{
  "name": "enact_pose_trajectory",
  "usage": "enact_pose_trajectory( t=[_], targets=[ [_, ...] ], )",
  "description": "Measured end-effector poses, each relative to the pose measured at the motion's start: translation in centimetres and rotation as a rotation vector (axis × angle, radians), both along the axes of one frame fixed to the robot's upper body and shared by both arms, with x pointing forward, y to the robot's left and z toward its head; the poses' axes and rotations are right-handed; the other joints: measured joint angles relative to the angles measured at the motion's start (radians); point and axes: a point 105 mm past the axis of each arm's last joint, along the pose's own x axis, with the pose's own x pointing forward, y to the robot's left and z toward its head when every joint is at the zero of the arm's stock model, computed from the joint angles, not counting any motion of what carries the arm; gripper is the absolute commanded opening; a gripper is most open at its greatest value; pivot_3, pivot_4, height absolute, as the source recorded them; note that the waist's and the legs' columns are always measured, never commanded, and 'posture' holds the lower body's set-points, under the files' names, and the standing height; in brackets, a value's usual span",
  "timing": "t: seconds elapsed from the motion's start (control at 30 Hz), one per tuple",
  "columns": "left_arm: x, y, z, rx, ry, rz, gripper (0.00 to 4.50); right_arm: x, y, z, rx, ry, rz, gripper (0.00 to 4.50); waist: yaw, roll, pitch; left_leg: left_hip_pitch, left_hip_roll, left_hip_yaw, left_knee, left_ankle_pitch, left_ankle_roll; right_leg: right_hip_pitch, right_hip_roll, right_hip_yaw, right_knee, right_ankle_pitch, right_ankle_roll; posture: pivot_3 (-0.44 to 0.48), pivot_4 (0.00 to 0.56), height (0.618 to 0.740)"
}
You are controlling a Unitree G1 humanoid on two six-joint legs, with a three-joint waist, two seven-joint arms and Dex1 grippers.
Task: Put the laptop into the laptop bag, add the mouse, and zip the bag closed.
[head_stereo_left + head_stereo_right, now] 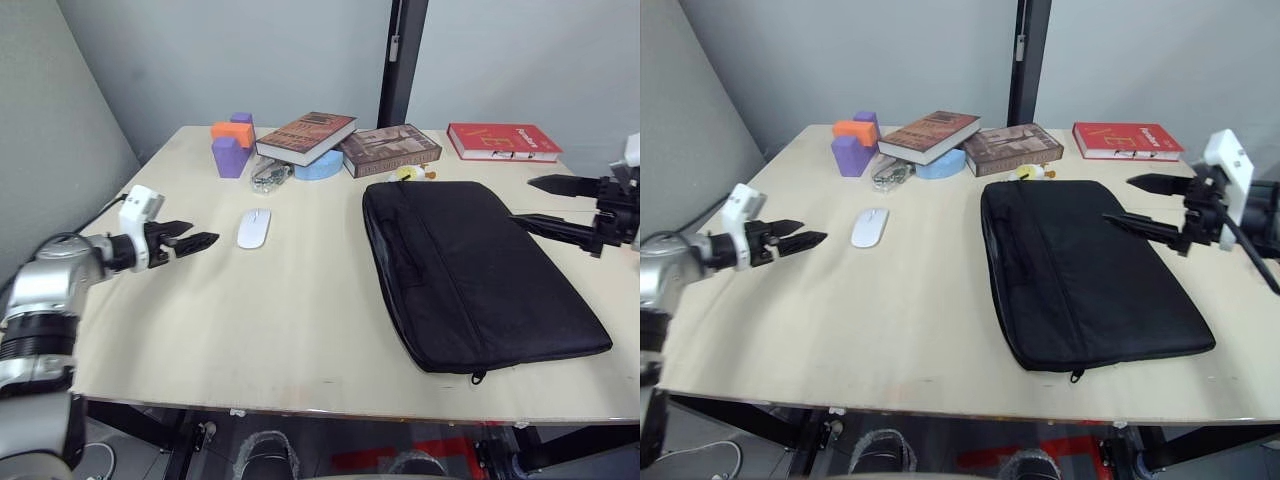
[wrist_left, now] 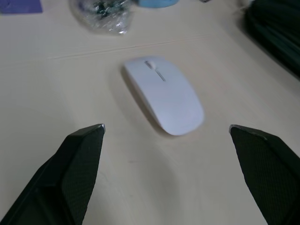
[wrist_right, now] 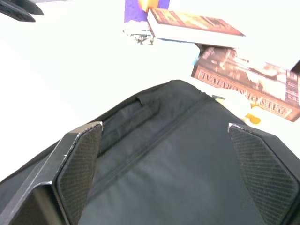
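- The laptop bag (image 1: 470,275) lies flat on the right side of the table (image 1: 280,330). It is black, and a zipper pull shows at its near edge.
- The mouse (image 1: 253,228) sits on the table, left of the bag and well apart from it. It is white and smooth.
- The left gripper (image 1: 190,240) hovers just left of the mouse and is not touching it. Its two black fingers (image 2: 82,154) are spread wide apart, with nothing between them.
- The right gripper (image 1: 1145,205) hangs over the far right part of the bag. Its fingers (image 3: 77,164) are also wide apart and hold nothing.
- At the far edge of the table are purple and orange blocks (image 1: 232,143), a stack of books (image 1: 345,142) and a red book (image 1: 503,141).
- A small crinkly see-through packet (image 1: 271,176) lies near the blocks. What is in it is too blurry to tell.
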Motion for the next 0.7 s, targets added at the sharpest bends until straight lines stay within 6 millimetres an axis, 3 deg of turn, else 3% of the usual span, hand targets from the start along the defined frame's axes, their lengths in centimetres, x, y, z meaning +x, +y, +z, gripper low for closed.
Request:
enact_pose_trajectory(
  t=[0.2,0.37,0.57,0.7],
  targets=[
    [2.9,-4.1,-1.7,-0.046,0.043,0.055,4.48,0.0,5.8,0.6,-0.004,-0.027,0.205,4.50,0.000,0.000,0.000,0.000,0.000,0.000,-0.001,0.000,-0.001,0.000,0.000,0.000,0.000,0.000,0.000,0.000,0.150,0.740],
    [4.2,-5.0,-3.3,0.037,0.067,0.086,4.48,0.1,8.5,0.7,0.033,-0.034,0.280,4.50,0.002,-0.001,0.000,0.000,0.000,0.000,-0.002,0.000,-0.001,0.000,0.000,0.000,-0.001,0.000,0.000,0.000,0.150,0.740],
    [6.0,-6.2,-3.0,0.081,0.034,0.100,4.48,0.2,9.3,0.1,0.045,-0.015,0.292,4.50,0.019,-0.001,-0.001,-0.001,-0.001,0.000,-0.003,0.000,-0.003,0.000,-0.001,0.000,-0.002,0.000,0.000,0.000,0.150,0.740],
    [6.3,-8.1,-4.3,0.082,0.053,0.056,4.48,0.0,9.7,0.2,0.053,-0.021,0.302,4.50,0.020,-0.001,-0.001,-0.001,-0.001,0.000,-0.004,0.003,-0.007,0.000,-0.001,-0.001,-0.002,0.000,0.001,0.000,0.150,0.740]
  ],
)
